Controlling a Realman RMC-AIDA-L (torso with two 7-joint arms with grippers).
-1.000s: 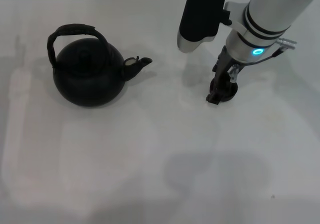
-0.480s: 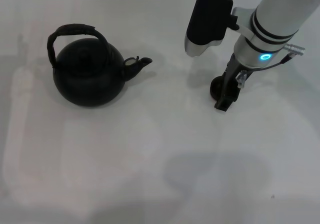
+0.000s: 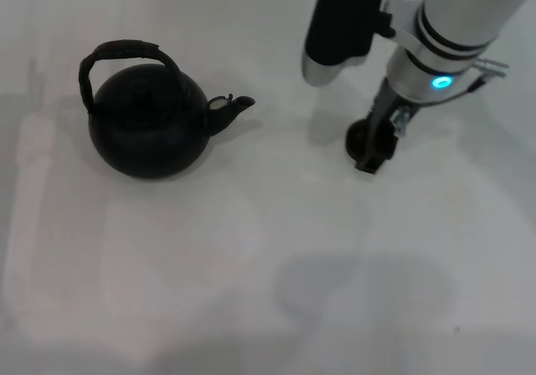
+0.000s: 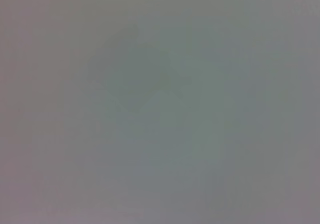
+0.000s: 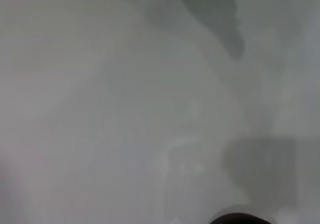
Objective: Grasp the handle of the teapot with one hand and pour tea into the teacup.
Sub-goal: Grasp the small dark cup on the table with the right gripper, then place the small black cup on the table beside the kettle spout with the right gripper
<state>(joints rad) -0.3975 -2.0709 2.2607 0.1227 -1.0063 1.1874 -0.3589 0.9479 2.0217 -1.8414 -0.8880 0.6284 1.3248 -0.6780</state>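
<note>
The matte-black teapot stands upright at the left of the white table, its spout pointing right. Its rough dark handle arches over the lid, and nothing touches it. Far to the right, my right gripper points down at the small dark teacup. Its dark fingers are closed on the cup's rim and hide most of the cup. The left gripper shows in no view.
The white table stretches between teapot and teacup and toward the front edge. The right arm's black-and-white forearm hangs over the back right. The left wrist view is plain grey.
The right gripper moved slightly right and then back left. The teacup shifted a little left and away with it. The teapot has not moved.
</note>
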